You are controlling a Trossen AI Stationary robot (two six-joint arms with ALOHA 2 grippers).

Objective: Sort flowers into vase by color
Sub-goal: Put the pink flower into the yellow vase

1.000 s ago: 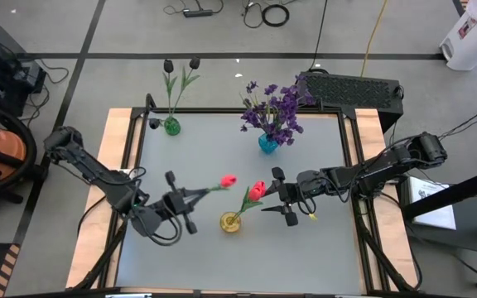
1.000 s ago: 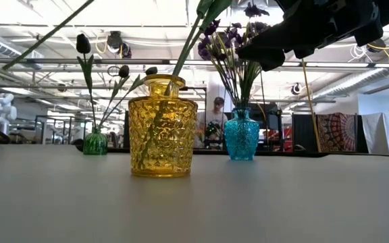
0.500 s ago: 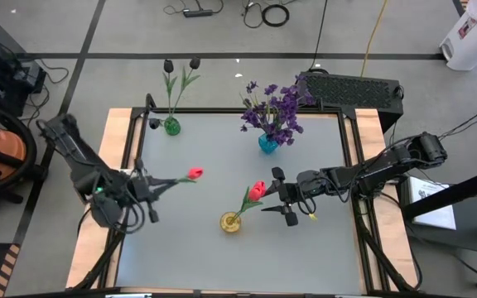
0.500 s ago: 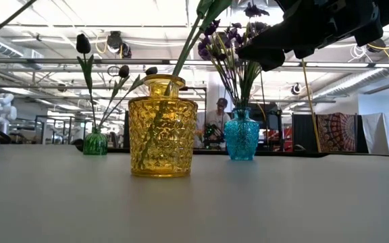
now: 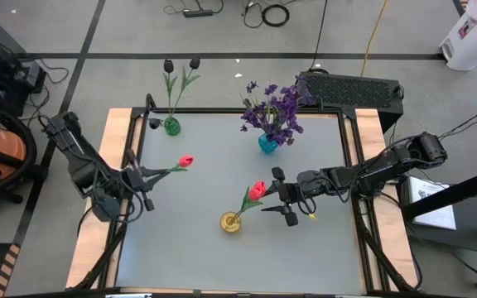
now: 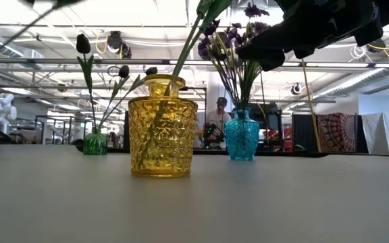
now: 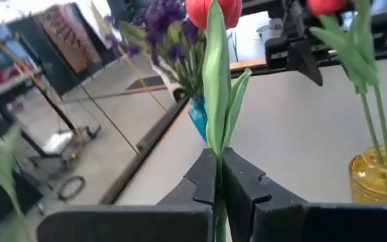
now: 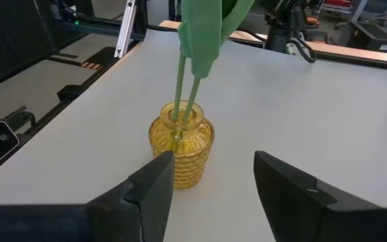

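The left gripper (image 5: 142,176) is hanging over the left side of the table (image 5: 305,240), its jaws pressed shut on the green stem of a red tulip (image 5: 185,161); in the left wrist view the stem (image 7: 216,114) is running straight up out of the closed jaws, leaf on either side, with the red bud (image 7: 213,10) at the top. The bloom is pointing toward the table's middle, well apart from every vase.

The right gripper (image 5: 286,201) is sitting just beside the yellow vase (image 5: 230,222) at the front centre — its jaws are standing wide apart and holding nothing, the vase showing in the gap between them in the right wrist view (image 8: 181,143). Two other red tulips are already standing in that vase, leaning toward the right gripper.

At the back of the table, the near-black tulips (image 5: 180,64) are standing in the green vase (image 5: 171,126); the purple flowers (image 5: 273,108) are filling the blue vase (image 5: 268,144).
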